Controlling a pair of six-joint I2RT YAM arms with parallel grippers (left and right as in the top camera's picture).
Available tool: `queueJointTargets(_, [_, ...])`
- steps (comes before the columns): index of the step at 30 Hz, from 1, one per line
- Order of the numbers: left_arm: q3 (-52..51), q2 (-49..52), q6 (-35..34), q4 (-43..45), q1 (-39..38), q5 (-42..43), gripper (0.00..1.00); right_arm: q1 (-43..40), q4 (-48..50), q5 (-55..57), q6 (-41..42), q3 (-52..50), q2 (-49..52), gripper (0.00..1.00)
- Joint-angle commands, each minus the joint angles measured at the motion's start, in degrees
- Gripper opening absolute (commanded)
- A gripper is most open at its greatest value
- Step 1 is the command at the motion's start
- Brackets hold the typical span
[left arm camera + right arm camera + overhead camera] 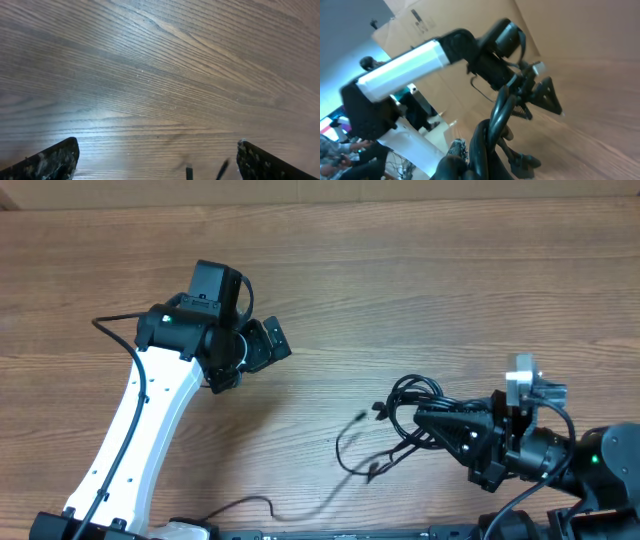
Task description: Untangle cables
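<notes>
Cables are hanging as one black bunch above the right side of the wooden surface. The cords in it are overlapping too much to count. At least two thin strands are trailing out to the left, one ending in a small dark plug and the other in a second plug nearer the front edge.

Two arms are working here, each carrying one tool. The right tool is reaching into the bunch with its fingers pressed together, and it seems to be clamped on the cables, though the loops are hiding the exact pinch. In the right wrist view the glossy black loops are filling the foreground and blocking that tool's own fingers. Behind them the white left arm is standing in front of one cardboard box.

The left tool is hovering well apart from the cables with its fingers spread wide, holding nothing. In its wrist view the two fingertips are showing at the bottom corners, with bare wood grain between them.
</notes>
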Motion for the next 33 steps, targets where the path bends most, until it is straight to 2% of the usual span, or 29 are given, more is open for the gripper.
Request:
queueJointTargets(1, [0.0, 0.5, 5.1, 0.3, -0.1, 0.9, 1.0, 0.0, -2.7, 0.7, -9.9, 1.0, -0.5, 0.04])
queueJointTargets(4, [0.0, 0.5, 9.7, 2.0, -0.1, 6.0, 0.99, 0.0, -7.7, 0.7, -17.8, 1.0, -0.5, 0.04])
queueJointTargets(6, [0.0, 0.5, 14.9, 4.1, -0.1, 12.5, 1.0, 0.0, -11.2, 0.7, -23.1, 1.0, -0.5, 0.04])
queueJointTargets(7, [0.0, 0.5, 19.3, 5.6, -0.1, 18.9, 0.99, 0.0, -13.2, 1.4, -25.4, 1.0, -0.5, 0.04])
queueJointTargets(12, [0.0, 0.5, 30.6, 7.8, -0.5, 36.7, 1.0, 0.0, -15.7, 7.6, -25.6, 1.0, -0.5, 0.04])
queueJointTargets(14, [0.0, 0.5, 33.3, 7.8, -1.3, 41.1, 1.0, 0.0, -16.2, 9.0, -25.6, 1.0, -0.5, 0.04])
queueJointTargets(19, [0.0, 0.5, 32.6, 7.9, -5.0, 41.8, 1.0, 0.0, -14.0, 10.4, -21.1, 1.0, -0.5, 0.04])
queueJointTargets(21, [0.0, 0.5, 30.4, 8.5, -6.5, 41.8, 1.0, 0.0, -11.6, 10.4, -18.7, 1.0, -0.5, 0.04])
queueJointTargets(26, [0.0, 0.5, 18.6, 11.2, -9.8, 41.8, 1.0, 0.0, -10.4, 13.9, -17.6, 0.8, -0.4, 0.04])
queueJointTargets(28, [0.0, 0.5, 16.2, 11.8, -10.8, 41.9, 0.99, 0.0, -10.2, 14.0, -17.6, 0.6, -0.2, 0.04])
queueJointTargets(33, [0.0, 0.5, 10.5, 12.8, -14.1, 41.8, 0.89, 0.0, -10.0, 17.8, -16.1, 0.6, 1.4, 0.04])
